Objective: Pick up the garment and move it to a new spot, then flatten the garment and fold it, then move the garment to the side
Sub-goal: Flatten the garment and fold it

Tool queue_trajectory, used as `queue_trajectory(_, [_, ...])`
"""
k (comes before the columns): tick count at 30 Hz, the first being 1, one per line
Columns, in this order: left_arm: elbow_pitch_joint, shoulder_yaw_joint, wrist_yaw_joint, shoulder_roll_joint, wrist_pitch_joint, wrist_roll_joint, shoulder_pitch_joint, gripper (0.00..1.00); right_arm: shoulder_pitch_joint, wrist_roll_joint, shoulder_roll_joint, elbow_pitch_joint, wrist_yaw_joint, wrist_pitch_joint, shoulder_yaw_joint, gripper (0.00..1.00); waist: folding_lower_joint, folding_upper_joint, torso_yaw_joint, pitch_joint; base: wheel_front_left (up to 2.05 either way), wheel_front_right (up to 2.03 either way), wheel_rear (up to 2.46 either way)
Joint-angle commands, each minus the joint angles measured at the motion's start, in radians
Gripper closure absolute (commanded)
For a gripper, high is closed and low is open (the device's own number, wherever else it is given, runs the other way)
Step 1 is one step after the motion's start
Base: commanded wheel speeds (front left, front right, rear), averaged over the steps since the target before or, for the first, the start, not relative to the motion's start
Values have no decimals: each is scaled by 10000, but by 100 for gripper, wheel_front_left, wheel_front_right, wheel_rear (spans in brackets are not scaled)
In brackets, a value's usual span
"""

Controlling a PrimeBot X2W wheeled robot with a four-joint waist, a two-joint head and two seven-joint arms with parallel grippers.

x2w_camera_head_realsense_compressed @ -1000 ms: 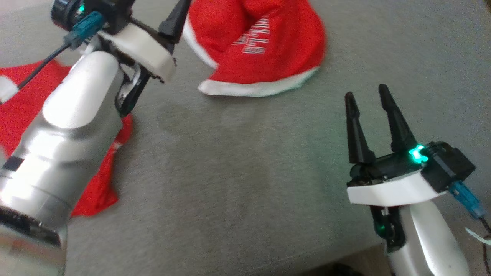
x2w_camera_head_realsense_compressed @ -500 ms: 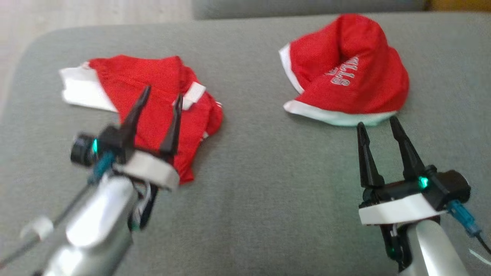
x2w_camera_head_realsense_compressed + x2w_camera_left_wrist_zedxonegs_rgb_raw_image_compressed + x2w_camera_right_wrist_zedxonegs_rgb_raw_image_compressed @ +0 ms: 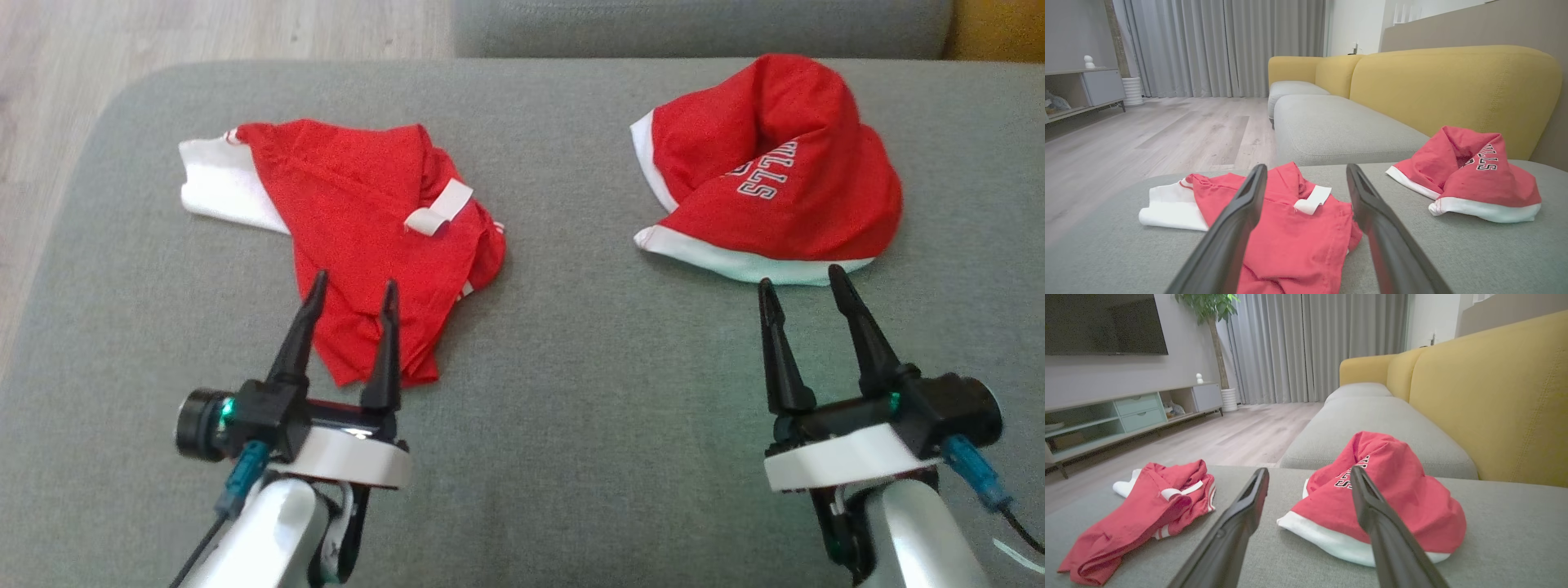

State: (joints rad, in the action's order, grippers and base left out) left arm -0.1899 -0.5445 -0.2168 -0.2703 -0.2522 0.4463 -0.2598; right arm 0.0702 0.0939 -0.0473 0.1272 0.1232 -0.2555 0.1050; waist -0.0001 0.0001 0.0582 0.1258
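Left gripper hovering over crumpled red garment, jaws released; right gripper hovering near lettered red jersey, jaws released; both garments lying on grey cushion.

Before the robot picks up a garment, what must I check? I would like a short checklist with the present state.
1. The left gripper is open and empty: ok.
2. The right gripper is open and empty: ok.
3. The crumpled garment lies free ahead of the left gripper: ok.
4. The lettered garment lies apart from it: ok.
5. The grey cushion has bare space between them: ok.
6. Which garment is meant: cannot tell.
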Motion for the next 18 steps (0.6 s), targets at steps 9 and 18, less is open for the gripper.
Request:
queue_trajectory(9, [69, 892, 796, 731, -94, -600, -757, 0, 2211, -2036, -29, 1810, 75, 977, 59, 0, 1, -1, 756, 904, 0, 0, 0])
queue_trajectory(18, [-322, 1226, 1501, 1470, -95, -1065, -1049, 0, 4262, -4417, -29, 4310, 75, 2672, -147, 0, 1, -1, 1629, 1363, 0, 0, 0])
